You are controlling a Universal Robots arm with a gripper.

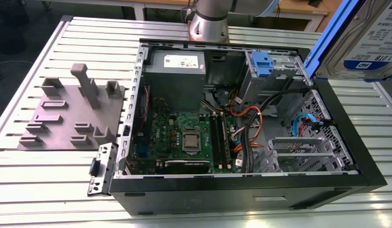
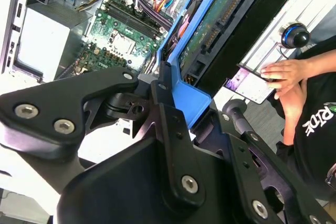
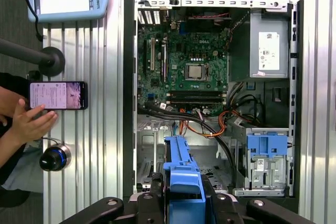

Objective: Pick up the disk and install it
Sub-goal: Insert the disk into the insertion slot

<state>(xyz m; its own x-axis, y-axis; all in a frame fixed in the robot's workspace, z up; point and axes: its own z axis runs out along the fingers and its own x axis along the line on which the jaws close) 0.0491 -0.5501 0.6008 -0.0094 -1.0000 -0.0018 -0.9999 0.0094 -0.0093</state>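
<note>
The disk, a flat silver-grey metal hard drive with a white-and-blue label in a bright blue plastic bracket (image 1: 366,40), is up in the air. It sits clear of the table, at the exterior view's right, above the drive-bay end of the case. The second wrist view shows its green circuit-board underside (image 2: 226,22), tilted on edge. The first wrist view shows the bracket edge-on (image 3: 181,174) over the bare metal cage floor.

The black two-finger gripper (image 2: 195,109) has its jaws closed on the blue bracket. One black finger (image 3: 155,184) is pressed to each side of it, so the disk is held and touches nothing else.

Below is the open black tower computer case (image 1: 247,192), lying on its side. Inside it:
- a green motherboard (image 1: 183,137)
- a large grey power-supply box with a white sticker (image 1: 177,66)
- orange and black cables (image 1: 247,118)
- a metal drive cage carrying a small blue plastic tab (image 3: 268,145), just beside the spot under the disk

The case rests on a slatted aluminium table (image 1: 50,185), with a grey moulded fixture block (image 1: 69,118) at the exterior view's left. A person's hand (image 3: 29,124) is on a phone (image 3: 58,95) well apart from the case.

Step, judged: the pick-up looks done and the install has not started, since the disk is carried over the case but not seated. Seating it would call for squaring the bracket with an empty bay and clearing the cables and the cage wall. Which bay is meant, I cannot tell.
</note>
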